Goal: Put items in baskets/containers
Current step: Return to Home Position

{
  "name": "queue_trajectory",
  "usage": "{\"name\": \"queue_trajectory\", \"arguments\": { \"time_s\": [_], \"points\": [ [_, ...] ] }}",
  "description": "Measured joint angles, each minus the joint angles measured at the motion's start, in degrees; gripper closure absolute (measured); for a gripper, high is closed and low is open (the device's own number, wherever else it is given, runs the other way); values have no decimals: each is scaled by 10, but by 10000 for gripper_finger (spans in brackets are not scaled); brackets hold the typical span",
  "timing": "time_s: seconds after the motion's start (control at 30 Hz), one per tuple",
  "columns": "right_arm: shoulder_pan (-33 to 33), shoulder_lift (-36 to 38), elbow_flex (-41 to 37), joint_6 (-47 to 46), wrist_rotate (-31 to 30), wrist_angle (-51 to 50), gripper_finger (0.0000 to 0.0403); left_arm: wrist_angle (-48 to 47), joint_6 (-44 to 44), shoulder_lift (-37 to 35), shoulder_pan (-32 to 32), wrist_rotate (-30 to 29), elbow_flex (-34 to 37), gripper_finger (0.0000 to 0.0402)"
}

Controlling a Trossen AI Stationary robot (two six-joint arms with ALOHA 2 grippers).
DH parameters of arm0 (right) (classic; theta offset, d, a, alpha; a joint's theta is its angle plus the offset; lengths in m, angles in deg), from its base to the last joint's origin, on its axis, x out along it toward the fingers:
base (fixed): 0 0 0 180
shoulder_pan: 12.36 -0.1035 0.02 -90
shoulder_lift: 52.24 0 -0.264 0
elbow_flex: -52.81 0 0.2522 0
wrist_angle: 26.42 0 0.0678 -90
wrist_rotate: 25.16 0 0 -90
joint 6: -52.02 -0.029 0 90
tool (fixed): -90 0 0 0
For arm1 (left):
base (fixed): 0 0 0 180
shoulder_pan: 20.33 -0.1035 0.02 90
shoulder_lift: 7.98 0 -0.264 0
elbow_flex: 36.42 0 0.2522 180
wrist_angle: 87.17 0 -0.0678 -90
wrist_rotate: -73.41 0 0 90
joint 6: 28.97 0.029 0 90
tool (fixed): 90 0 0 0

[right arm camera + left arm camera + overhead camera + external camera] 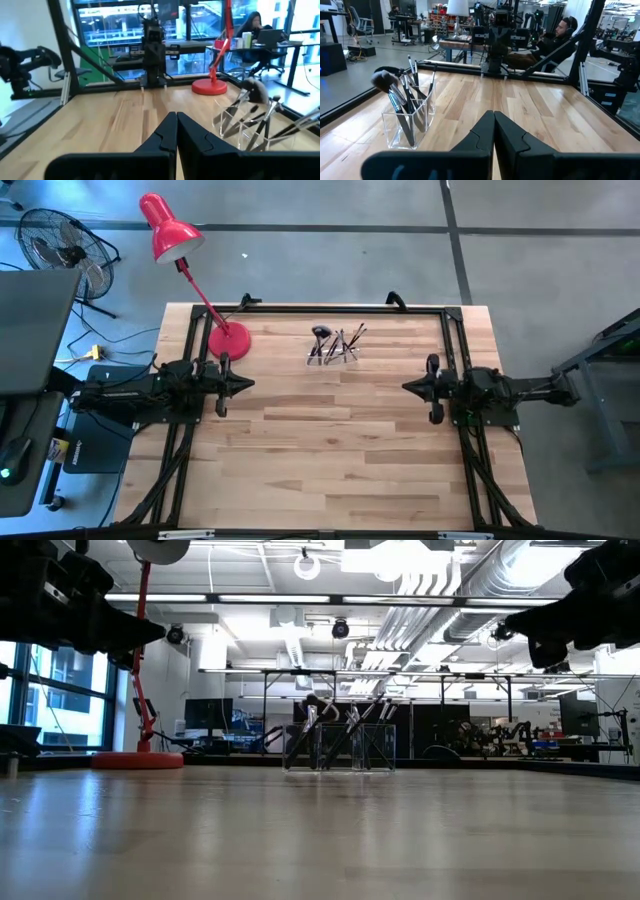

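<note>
1. The pale wooden slat table (330, 465) has a dark arm drawn back to each side. The two arms face each other across the middle.
2. The left gripper (243, 383) hangs above the left side of the table, well apart from the task's things. In the left wrist view its two dark fingers (482, 137) are pressed together with nothing between them.
3. The right gripper (410, 387) hangs above the right side at the same depth. Its fingers (189, 135) are likewise pressed together and empty.
4. The small clear plastic holder (333, 355) stands upright at the far centre of the table, touched by neither gripper.
5. The thin makeup brushes (407, 92) – dark handles, silvery ferrules – stand inside the holder, heads up, leaning at mixed angles. The fluffy dark-headed brush (382, 80) leans outward over the rim.
6. The red desk lamp (228, 340) has its round base on the far left of the table, left of the holder – near it but apart.
7. Beyond the table a person (555, 37) sits in the room.
</note>
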Motion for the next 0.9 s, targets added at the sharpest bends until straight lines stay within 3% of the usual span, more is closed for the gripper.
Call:
{"name": "queue_trajectory", "arguments": {
  "time_s": [0.9],
  "points": [
    [0,-13,-1,0,0,3,402,0,0,0,0,1,0,400]
  ]
}}
